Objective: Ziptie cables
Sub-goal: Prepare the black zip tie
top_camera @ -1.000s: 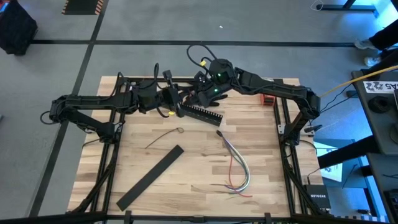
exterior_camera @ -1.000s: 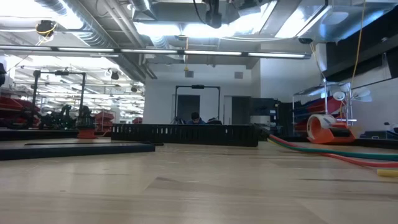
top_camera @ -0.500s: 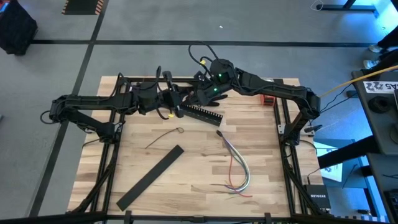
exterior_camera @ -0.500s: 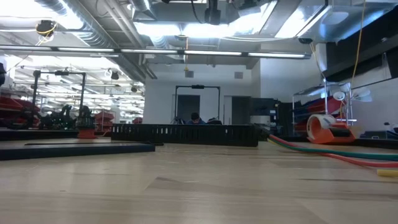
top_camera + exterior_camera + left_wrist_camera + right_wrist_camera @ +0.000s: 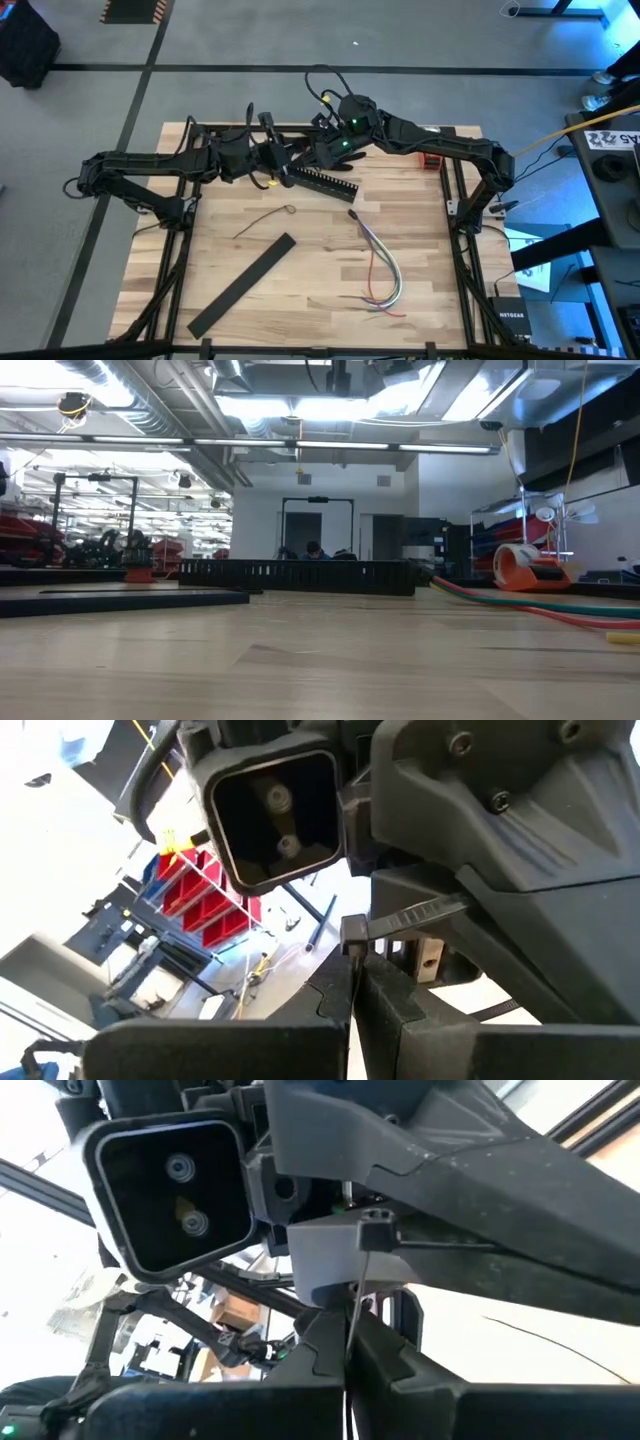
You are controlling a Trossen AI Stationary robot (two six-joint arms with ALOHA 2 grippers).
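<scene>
Cables lie loose on the wooden surface, well apart from both grippers, left and right, meeting above the comb-slotted bar; fingers closed, each pinching a thin ziptie.

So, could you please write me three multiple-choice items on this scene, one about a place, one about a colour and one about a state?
1. Where do the cables lie on the table?
A. under the left arm
B. toward the right arm's side, clear of both arms
C. on the flat black strip

2. Which colour is among the cables?
A. red
B. purple
C. orange

3. How do the left gripper and right gripper stand?
A. both wide open
B. both shut, close together above the comb-slotted bar
C. resting on the cables

Answers: 1 B, the high view shows them alone on bare wood; 2 A, a red wire curves through the bundle; 3 B, the wrist views show closed fingers facing each other.
</scene>
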